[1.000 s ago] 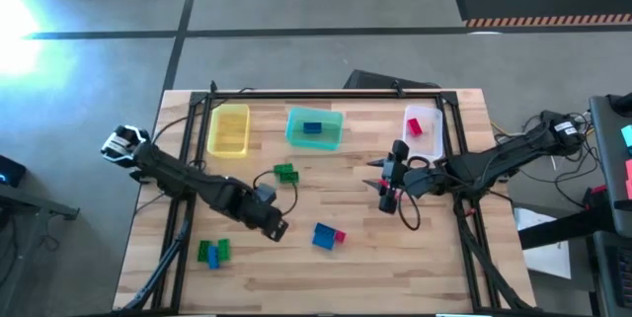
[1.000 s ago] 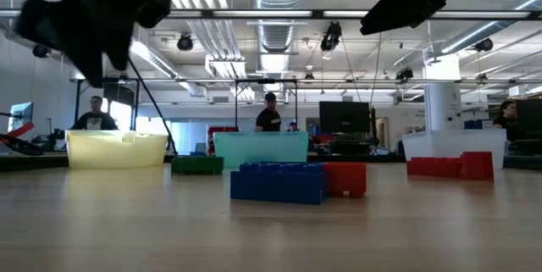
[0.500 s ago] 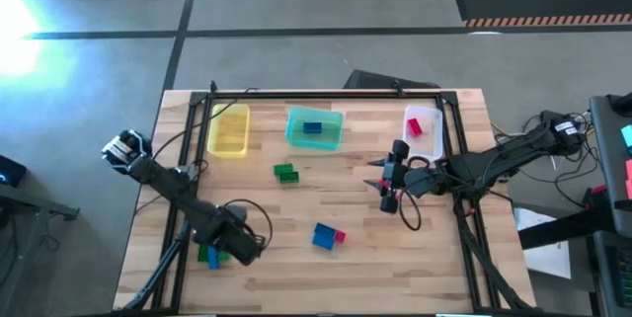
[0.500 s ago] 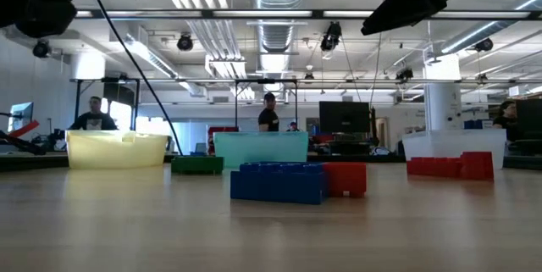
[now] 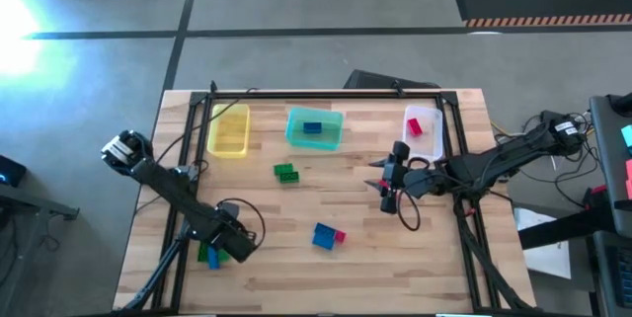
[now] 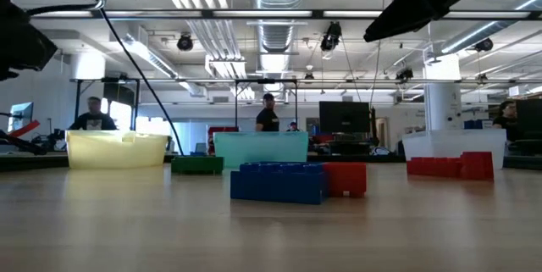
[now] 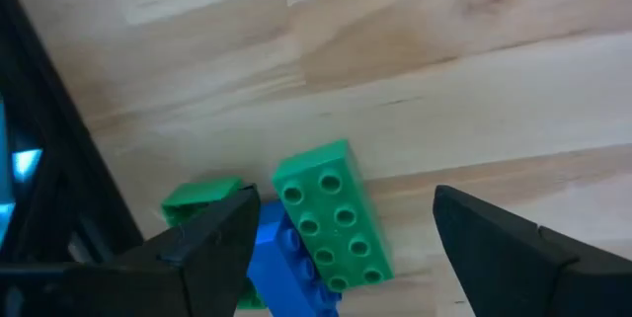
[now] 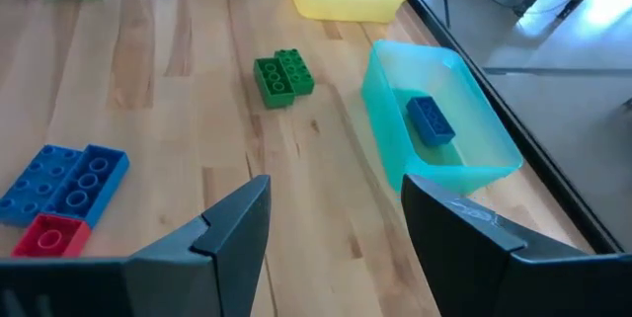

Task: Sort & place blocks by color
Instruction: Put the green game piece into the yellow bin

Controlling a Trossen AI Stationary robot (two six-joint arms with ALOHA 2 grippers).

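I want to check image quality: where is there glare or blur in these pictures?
High view: a strong white glare on the floor at upper left; the table is evenly lit. Low view: bright ceiling lights wash out the top, and the near tabletop is soft. Left wrist view: the green block is sharp, and the fingers in front of it are blurred.

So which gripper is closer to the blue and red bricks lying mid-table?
Right. The right gripper hovers just beyond the blue and red bricks; the left gripper sits farther off, over the green-blue cluster.

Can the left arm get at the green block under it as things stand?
Probably yes: the left gripper hangs open right over the green block, nothing above it, though a blue block presses against one side.
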